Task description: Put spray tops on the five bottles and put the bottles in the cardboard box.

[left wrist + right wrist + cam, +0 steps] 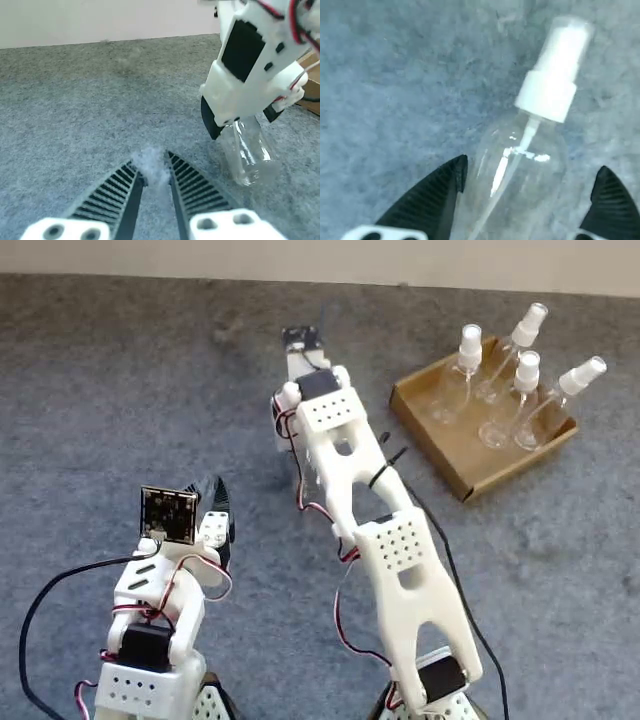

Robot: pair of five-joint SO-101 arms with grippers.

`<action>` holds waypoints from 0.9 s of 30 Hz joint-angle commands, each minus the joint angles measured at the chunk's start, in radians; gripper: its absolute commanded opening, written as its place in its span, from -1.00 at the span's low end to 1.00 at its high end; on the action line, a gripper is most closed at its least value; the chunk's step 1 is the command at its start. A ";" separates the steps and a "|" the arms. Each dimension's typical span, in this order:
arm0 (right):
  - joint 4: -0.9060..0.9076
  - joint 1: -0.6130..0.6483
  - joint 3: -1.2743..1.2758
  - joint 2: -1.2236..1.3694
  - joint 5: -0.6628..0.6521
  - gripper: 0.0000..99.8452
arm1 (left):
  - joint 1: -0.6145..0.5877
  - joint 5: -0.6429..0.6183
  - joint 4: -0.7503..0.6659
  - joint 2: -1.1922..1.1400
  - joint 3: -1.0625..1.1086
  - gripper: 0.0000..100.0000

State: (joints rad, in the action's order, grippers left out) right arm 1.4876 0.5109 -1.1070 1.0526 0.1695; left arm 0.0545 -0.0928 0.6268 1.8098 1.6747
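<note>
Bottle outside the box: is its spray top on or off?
On: a white spray top caps the clear bottle.

1. No text, label, brand, number or sign can be read in any of the views
2. Any print on the dark circuit board [168, 515] on one arm's wrist is too small to be made out

High view: looking down over the table [100, 360].
Left wrist: looking low across at the bottle [247, 155].
Right wrist: peering close — same bottle.
</note>
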 commanded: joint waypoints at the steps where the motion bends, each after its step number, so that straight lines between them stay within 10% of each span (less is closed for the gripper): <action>1: 0.097 0.007 -0.148 0.033 0.006 -0.30 | 0.018 0.008 0.000 0.015 0.019 -0.99; 12: 0.225 -0.050 -0.397 0.110 -0.180 -0.70 | 0.018 0.068 0.002 0.013 0.019 -0.99; 27: 0.282 -0.088 -0.576 0.088 -0.292 -0.71 | 0.018 0.069 0.002 0.013 0.019 -0.99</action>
State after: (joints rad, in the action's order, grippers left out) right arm 1.7499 0.4434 -1.6226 1.1861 -0.1128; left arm 0.0545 -0.0330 0.6268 1.8098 1.6747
